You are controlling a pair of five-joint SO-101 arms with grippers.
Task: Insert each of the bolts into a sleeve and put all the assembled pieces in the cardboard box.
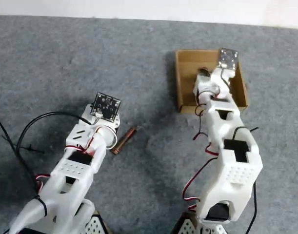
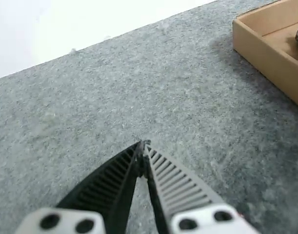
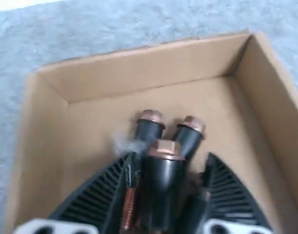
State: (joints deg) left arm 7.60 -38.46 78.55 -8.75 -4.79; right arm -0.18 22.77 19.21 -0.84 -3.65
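We find the cardboard box (image 1: pixel 179 80) at the far right of the mat (image 1: pixel 139 53), with the right arm stretched over its near wall and the right gripper (image 3: pixel 169 158) inside it. Two assembled pieces (image 3: pixel 149 124) lie side by side on the box floor just beyond that gripper, and a third piece (image 3: pixel 161 180) sits between its spread jaws. At the left, well apart from the box, the left gripper (image 2: pixel 143 145) hangs over the mat, and a bolt (image 1: pixel 124 140) lies just beside that arm's wrist, between the two arms.
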